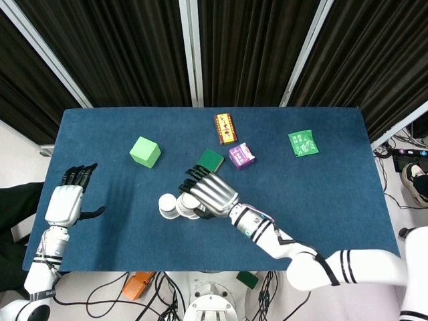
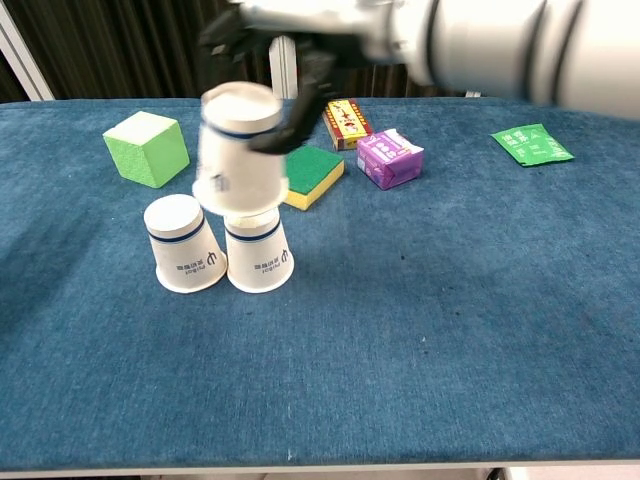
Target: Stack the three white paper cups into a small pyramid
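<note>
Two white paper cups stand upside down side by side on the blue table, the left cup [image 2: 183, 246] touching the right cup [image 2: 259, 256]. My right hand [image 2: 292, 40] grips the third white cup [image 2: 239, 150], also upside down, in the air just above the pair and slightly tilted. From the head camera the right hand [image 1: 208, 193] covers the right cup and the held one, and only the left cup [image 1: 168, 206] shows plainly. My left hand [image 1: 66, 201] hovers open near the table's left edge, far from the cups.
Behind the cups lie a green cube [image 2: 147, 148], a green-and-yellow sponge [image 2: 308, 173], a red-and-yellow box [image 2: 345, 122], a purple packet [image 2: 389, 158] and a green sachet [image 2: 531, 144]. The table [image 1: 321, 200] is covered in blue cloth.
</note>
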### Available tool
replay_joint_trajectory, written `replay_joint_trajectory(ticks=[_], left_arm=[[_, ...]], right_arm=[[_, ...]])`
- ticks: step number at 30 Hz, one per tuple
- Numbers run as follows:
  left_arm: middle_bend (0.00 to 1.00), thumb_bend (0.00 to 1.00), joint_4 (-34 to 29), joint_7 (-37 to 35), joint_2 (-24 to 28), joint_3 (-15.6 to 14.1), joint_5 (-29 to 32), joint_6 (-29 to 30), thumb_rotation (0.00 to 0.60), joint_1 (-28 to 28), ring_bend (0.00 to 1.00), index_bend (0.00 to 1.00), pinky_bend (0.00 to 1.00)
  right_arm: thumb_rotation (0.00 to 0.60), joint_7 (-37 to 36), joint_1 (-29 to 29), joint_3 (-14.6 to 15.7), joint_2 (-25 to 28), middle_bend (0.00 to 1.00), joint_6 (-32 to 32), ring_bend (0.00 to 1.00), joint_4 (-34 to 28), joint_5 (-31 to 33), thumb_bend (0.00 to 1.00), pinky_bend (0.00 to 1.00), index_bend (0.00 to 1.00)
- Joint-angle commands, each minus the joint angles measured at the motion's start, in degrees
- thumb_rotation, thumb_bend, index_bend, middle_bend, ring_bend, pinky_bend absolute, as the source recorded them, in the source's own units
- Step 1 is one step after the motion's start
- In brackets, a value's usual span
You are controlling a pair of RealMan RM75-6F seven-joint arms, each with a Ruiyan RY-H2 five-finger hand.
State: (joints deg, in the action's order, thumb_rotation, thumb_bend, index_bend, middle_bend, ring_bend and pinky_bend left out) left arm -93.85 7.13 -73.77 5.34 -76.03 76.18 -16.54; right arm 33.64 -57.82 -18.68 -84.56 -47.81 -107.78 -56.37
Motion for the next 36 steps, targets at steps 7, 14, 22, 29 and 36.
replay_joint_trajectory(ticks=[7, 14, 22, 29, 36], left_arm=[[0.10, 0.15, 0.7, -0.9, -0.1, 0.2, 0.2, -0.1, 0.600, 0.4, 0.07, 0.00, 0.07], [0.10, 0.15, 1.1, -1.4, -0.2, 0.4, 0.5, -0.3, 0.600, 0.6, 0.07, 0.00, 0.07], [0.10, 0.15, 1.4, -1.7, -0.4, 0.5, 0.6, -0.7, 0.600, 0.6, 0.07, 0.00, 0.07], [0.10, 0.15, 1.7, -1.9, -0.7, 0.7, 0.5, -0.7, 0.600, 0.7, 0.07, 0.00, 0.06], [0.10, 0.15, 1.9, -1.8, -0.9, 0.9, 0.4, -0.7, 0.600, 0.6, 0.07, 0.00, 0.05]], right_arm=[[0.600, 4.1, -6.7, 0.3, -6.0, 0.42, -2.2, 0.21, 5.5, 6.8, 0.48, 0.19, 0.47], [0.600, 3.5, -8.7, 1.0, -7.1, 0.42, -2.3, 0.21, 7.7, 9.1, 0.48, 0.19, 0.45], [0.600, 2.9, -10.4, 1.9, -7.4, 0.42, -2.4, 0.21, 8.9, 10.2, 0.48, 0.18, 0.41], [0.600, 2.0, -11.1, 2.9, -7.1, 0.39, -2.6, 0.16, 8.8, 10.3, 0.48, 0.17, 0.30], [0.600, 2.1, -11.7, 3.9, -6.8, 0.33, -3.1, 0.13, 8.2, 9.9, 0.48, 0.15, 0.22]])
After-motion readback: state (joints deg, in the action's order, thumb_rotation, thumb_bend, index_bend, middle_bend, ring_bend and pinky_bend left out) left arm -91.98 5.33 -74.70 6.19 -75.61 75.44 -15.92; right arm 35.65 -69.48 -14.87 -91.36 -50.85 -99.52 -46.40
